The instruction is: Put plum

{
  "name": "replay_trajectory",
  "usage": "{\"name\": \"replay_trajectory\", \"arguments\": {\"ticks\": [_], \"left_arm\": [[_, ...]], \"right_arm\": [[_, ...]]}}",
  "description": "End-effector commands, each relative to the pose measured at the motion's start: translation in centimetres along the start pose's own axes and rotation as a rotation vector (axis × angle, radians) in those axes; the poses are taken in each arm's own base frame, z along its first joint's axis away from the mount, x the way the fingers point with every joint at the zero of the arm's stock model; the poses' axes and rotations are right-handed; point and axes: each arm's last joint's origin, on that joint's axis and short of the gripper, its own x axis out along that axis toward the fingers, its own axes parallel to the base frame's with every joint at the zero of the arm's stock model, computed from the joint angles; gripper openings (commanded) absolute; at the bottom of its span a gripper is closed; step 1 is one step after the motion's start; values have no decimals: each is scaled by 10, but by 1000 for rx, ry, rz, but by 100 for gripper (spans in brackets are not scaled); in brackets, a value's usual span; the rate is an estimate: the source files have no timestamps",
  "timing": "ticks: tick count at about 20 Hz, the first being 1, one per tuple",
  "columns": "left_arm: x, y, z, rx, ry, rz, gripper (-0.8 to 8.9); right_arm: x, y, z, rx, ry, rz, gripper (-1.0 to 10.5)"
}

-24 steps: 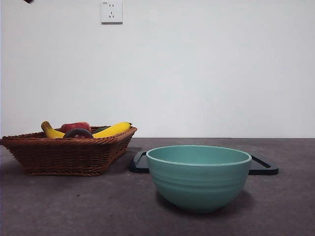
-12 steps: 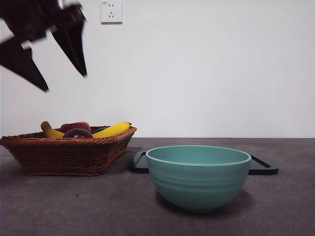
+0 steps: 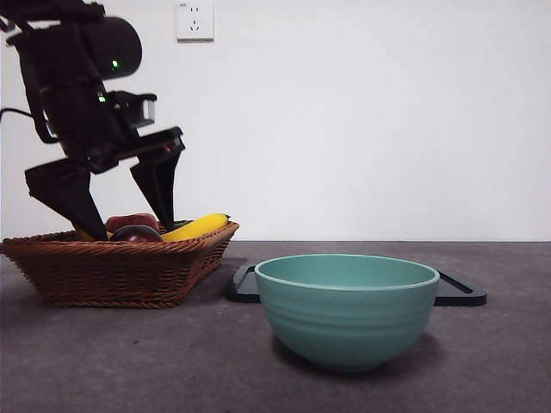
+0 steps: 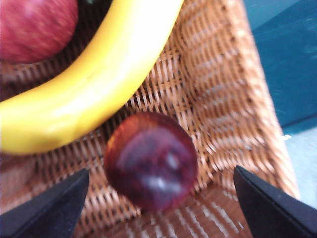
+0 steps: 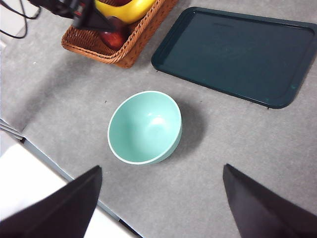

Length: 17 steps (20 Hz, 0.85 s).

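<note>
The plum (image 4: 151,161) is a glossy dark maroon fruit lying in the wicker basket (image 3: 120,267) on the left of the table; its top shows in the front view (image 3: 136,233). My left gripper (image 3: 120,225) is open and has come down over the basket, one jaw on each side of the plum, not touching it. In the left wrist view the gripper (image 4: 158,198) frames the plum. My right gripper (image 5: 161,198) is open and empty, raised off to the side of the teal bowl (image 5: 144,127).
A yellow banana (image 4: 94,84) and a red apple (image 4: 34,27) lie in the basket beside the plum. The teal bowl (image 3: 347,308) stands at the front middle. A dark flat tray (image 5: 237,53) lies behind it.
My left arm has come down from the top left into the basket, its open jaws now low around the plum. The fruit, bowl and tray have not moved.
</note>
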Motion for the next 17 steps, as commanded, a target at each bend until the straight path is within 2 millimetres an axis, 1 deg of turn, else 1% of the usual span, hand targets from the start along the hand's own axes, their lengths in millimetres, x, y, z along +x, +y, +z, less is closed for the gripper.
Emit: {"name": "replay_trajectory", "arguments": {"ticks": [1, 6, 9, 12, 14, 17], "left_arm": [[7, -1, 8, 10, -16, 3, 463], [21, 2, 6, 6, 13, 6, 463], [24, 2, 6, 4, 21, 6, 457], [24, 2, 6, 4, 19, 6, 342], [24, 2, 6, 5, 18, 6, 300], [23, 2, 6, 5, 17, 5, 298]], "right_arm": [[-3, 2, 4, -5, -18, 3, 391], [-3, 2, 4, -6, -18, 3, 391], [-3, 2, 5, -9, -22, 3, 391], [-3, 2, 5, -13, -28, 2, 391], [-3, 2, 5, -13, -28, 2, 391], [-3, 2, 5, -13, -28, 2, 391]]}}
